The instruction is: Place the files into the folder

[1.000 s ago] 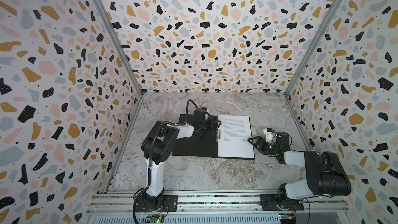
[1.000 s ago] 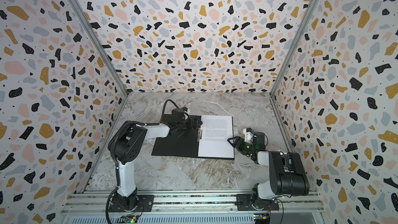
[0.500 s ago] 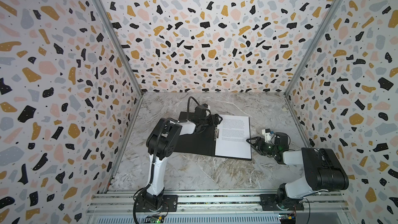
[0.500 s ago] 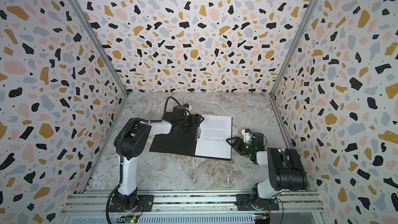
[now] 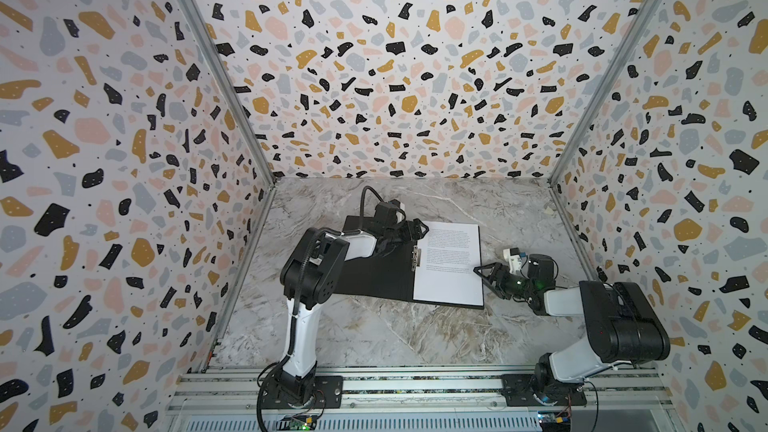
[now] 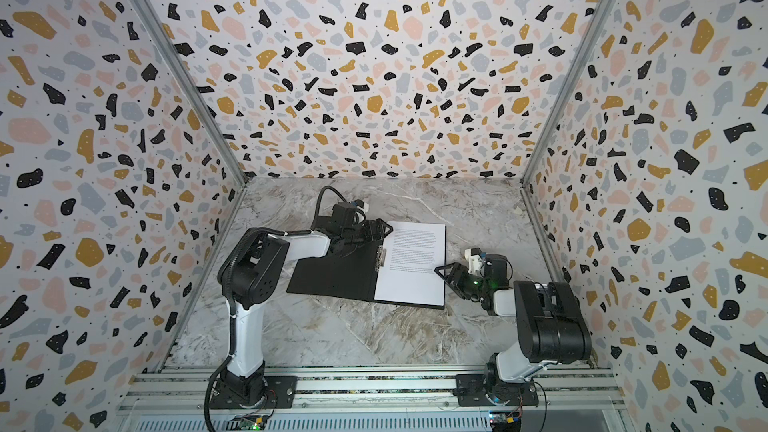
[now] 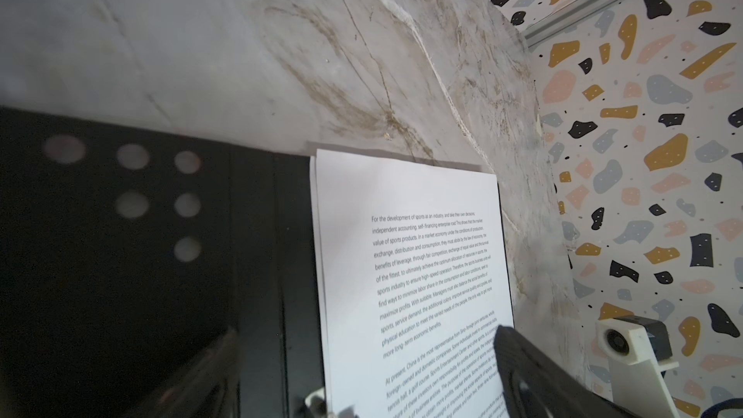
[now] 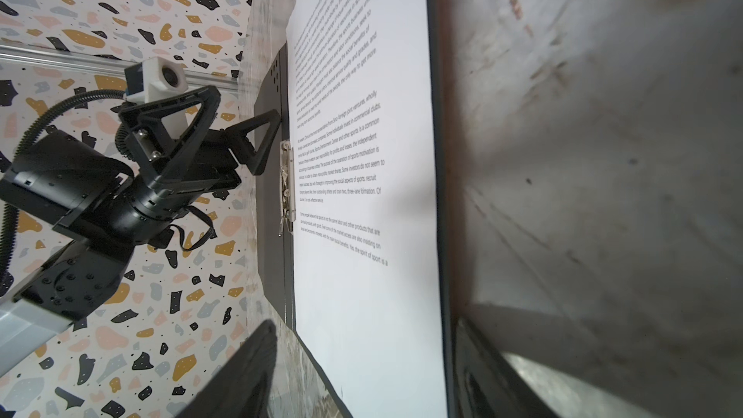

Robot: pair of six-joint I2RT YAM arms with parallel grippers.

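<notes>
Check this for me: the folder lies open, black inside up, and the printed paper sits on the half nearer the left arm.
Wrong side: the paper sits on the half of the folder nearer the right arm, beyond the metal clip, as both top views show. The folder does lie open, black inside up.

The printed sheet (image 8: 362,146) lies flat on the black inside of the open folder (image 8: 273,267), one long edge just beside the metal spine clip (image 8: 285,186). Beyond it the left gripper (image 8: 246,103) holds its triangular fingers spread, one tip right at the sheet's edge near the spine. Close to the lens, the right gripper (image 8: 364,327) has two dark fingers standing wide apart, the sheet's near end between them, with marble tabletop (image 8: 603,154) alongside.
</notes>
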